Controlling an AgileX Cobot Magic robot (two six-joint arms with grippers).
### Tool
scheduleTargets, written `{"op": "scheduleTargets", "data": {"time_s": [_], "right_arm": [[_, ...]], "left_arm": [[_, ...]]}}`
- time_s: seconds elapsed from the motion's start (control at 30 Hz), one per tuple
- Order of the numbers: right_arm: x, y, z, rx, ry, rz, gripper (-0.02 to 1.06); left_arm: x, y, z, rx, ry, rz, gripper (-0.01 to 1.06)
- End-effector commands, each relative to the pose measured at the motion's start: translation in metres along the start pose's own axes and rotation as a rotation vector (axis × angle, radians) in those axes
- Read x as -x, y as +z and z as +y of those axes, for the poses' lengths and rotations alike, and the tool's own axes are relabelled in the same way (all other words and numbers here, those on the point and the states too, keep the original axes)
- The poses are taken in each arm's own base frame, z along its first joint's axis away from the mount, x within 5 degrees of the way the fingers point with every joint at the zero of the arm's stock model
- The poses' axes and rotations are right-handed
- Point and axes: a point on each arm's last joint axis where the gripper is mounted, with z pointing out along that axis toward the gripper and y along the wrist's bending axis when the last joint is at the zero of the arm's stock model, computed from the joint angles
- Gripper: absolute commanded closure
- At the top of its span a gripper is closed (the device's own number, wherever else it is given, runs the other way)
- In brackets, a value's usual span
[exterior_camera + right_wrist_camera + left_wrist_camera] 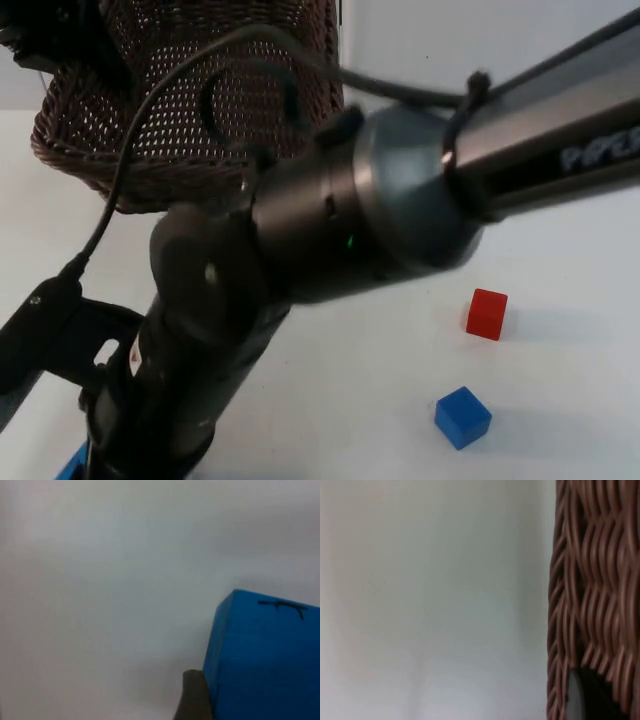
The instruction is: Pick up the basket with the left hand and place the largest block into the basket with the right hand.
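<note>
The brown wicker basket (pixel 190 90) hangs raised at the back left, and its woven wall (pixel 592 595) is close in the left wrist view. My left gripper (pixel 45 40) is at the basket's left rim and shut on it, with one black fingertip (pixel 587 702) against the weave. My right arm reaches across the table to the front left. There my right gripper (pixel 85 455) is shut on the large blue block (pixel 265 655), a corner of which (pixel 72 462) peeks out below the wrist. One fingertip (pixel 195 695) lies against the block's side.
A small red block (pixel 487 313) and a small blue block (pixel 462 416) lie on the white table (pixel 560 380) at the right. The right arm's thick body (pixel 330 230) hides the middle of the table and passes just in front of the basket.
</note>
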Motion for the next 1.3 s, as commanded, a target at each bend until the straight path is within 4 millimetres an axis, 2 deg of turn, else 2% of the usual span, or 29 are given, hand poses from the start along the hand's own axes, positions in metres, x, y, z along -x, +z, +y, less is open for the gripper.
{"op": "scheduleTargets", "data": {"time_s": [0.0, 0.1, 0.13, 0.27, 0.4, 0.63, 0.83, 1.0, 1.03, 1.13, 1.27], "right_arm": [[0.006, -0.018, 0.003, 0.017, -0.034, 0.002, 1.04], [0.011, -0.045, 0.009, 0.051, -0.067, 0.026, 1.05], [0.011, -0.045, 0.009, 0.051, -0.067, 0.026, 1.05], [0.013, -0.067, 0.016, 0.085, -0.073, 0.055, 1.05], [0.014, -0.079, 0.028, 0.116, -0.100, 0.084, 1.05], [0.013, -0.088, 0.049, 0.167, -0.142, 0.137, 1.05], [0.014, -0.102, 0.053, 0.177, -0.159, 0.145, 1.05], [0.022, -0.139, 0.056, 0.154, -0.176, 0.071, 1.05], [0.022, -0.139, 0.056, 0.154, -0.176, 0.071, 1.05], [0.024, -0.160, 0.057, 0.130, -0.190, 0.034, 1.05], [0.023, -0.176, 0.056, 0.096, -0.208, 0.032, 1.05]], "left_arm": [[-0.001, -0.006, -0.008, -0.043, -0.015, 0.002, 1.05], [-0.001, -0.006, -0.008, -0.043, -0.015, 0.002, 1.05], [-0.001, -0.006, -0.008, -0.043, -0.015, 0.002, 1.05], [-0.001, -0.006, -0.008, -0.043, -0.015, 0.002, 1.05], [-0.001, -0.006, -0.008, -0.043, -0.015, 0.002, 1.05], [-0.001, -0.006, -0.008, -0.042, -0.015, 0.000, 1.05], [-0.001, -0.006, -0.008, -0.042, -0.015, 0.000, 1.05], [-0.001, -0.006, -0.008, -0.042, -0.015, 0.000, 1.05], [-0.001, -0.006, -0.008, -0.042, -0.015, 0.000, 1.05], [-0.001, -0.006, -0.008, -0.042, -0.015, 0.000, 1.05], [-0.001, -0.006, -0.008, -0.042, -0.015, 0.000, 1.05]]}}
